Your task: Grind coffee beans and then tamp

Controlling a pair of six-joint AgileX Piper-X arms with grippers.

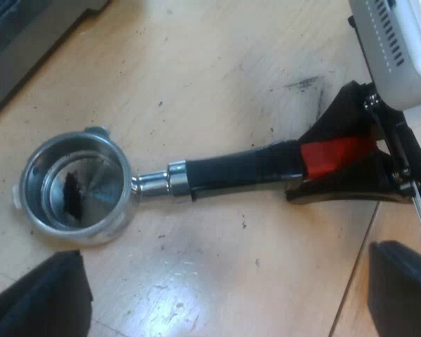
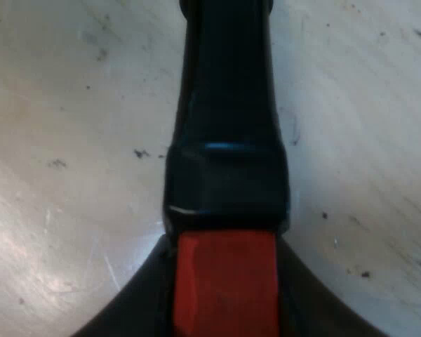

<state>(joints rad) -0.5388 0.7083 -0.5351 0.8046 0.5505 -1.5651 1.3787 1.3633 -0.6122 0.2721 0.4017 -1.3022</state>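
The metal holder [image 1: 77, 188] lies flat on the wooden table [image 1: 217, 63], its basket facing up with a dark smear of grounds inside. Its dark handle [image 1: 238, 168] runs from the basket to the red end [image 1: 333, 156]. My right gripper [image 1: 337, 165] is clamped around that red end. In the right wrist view the handle [image 2: 228, 140] stretches away from the gripper [image 2: 224, 295], and a black finger [image 2: 137, 309] presses against each side of the red end [image 2: 224, 281]. My left gripper [image 1: 224, 288] hovers above the holder, open, its fingers [image 1: 49, 295] wide apart and holding nothing.
A dark edge of the espresso machine [image 1: 28, 35] stands beyond the basket. Specks of coffee grounds [image 1: 303, 83] are scattered over the wood around the handle.
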